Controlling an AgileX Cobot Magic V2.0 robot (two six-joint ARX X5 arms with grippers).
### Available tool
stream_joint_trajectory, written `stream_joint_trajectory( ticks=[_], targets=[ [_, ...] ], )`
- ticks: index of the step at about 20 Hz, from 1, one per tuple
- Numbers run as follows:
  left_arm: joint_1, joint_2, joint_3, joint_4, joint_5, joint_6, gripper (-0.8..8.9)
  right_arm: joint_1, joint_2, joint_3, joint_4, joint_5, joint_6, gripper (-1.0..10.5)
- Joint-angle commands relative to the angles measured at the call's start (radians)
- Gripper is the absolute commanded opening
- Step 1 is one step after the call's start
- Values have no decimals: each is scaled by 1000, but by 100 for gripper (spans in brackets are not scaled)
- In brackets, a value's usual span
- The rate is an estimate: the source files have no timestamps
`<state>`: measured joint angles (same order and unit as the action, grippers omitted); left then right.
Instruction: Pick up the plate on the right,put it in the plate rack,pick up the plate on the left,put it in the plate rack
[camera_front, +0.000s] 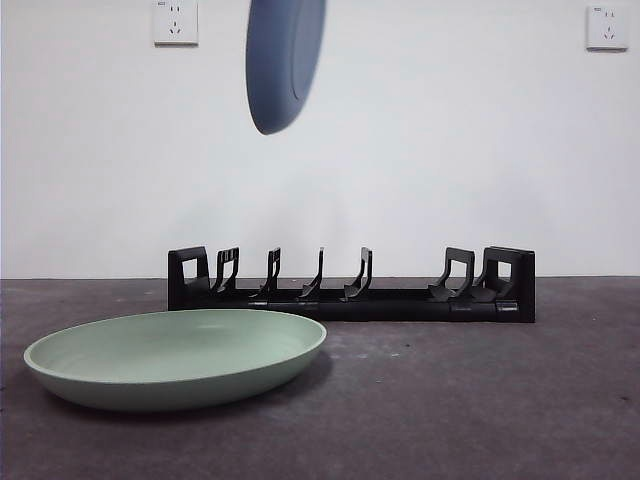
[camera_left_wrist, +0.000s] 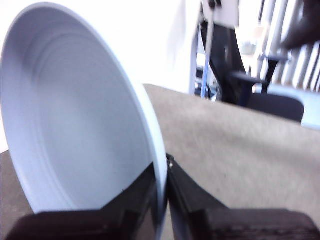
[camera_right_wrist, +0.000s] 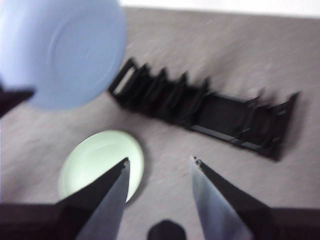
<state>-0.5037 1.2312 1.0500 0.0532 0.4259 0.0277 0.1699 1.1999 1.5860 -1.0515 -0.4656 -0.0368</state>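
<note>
A blue plate (camera_front: 285, 60) hangs on edge high above the table, over the left part of the black plate rack (camera_front: 350, 290). My left gripper (camera_left_wrist: 162, 175) is shut on the rim of this blue plate (camera_left_wrist: 75, 125). A pale green plate (camera_front: 175, 357) lies flat on the table in front of the rack's left end. My right gripper (camera_right_wrist: 160, 162) is open and empty, high above the table, looking down on the green plate (camera_right_wrist: 100, 162), the rack (camera_right_wrist: 200, 105) and the raised blue plate (camera_right_wrist: 62, 50).
The dark table (camera_front: 480, 400) runs back to a white wall with two sockets (camera_front: 175, 22). Office chairs (camera_left_wrist: 260, 95) show beyond the table in the left wrist view.
</note>
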Motion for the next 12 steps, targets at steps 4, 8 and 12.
stream_joint_trajectory(
  ticks=[4,8,12],
  targets=[
    [109,71,0,100,109,-179,-8,1,3,-2,-75,-86,-21,208],
    [143,159,0,136,105,-184,-8,1,7,-2,-170,-85,-56,209],
    [180,246,0,209,106,-184,-8,1,7,-2,-212,-85,-70,218]
  ],
)
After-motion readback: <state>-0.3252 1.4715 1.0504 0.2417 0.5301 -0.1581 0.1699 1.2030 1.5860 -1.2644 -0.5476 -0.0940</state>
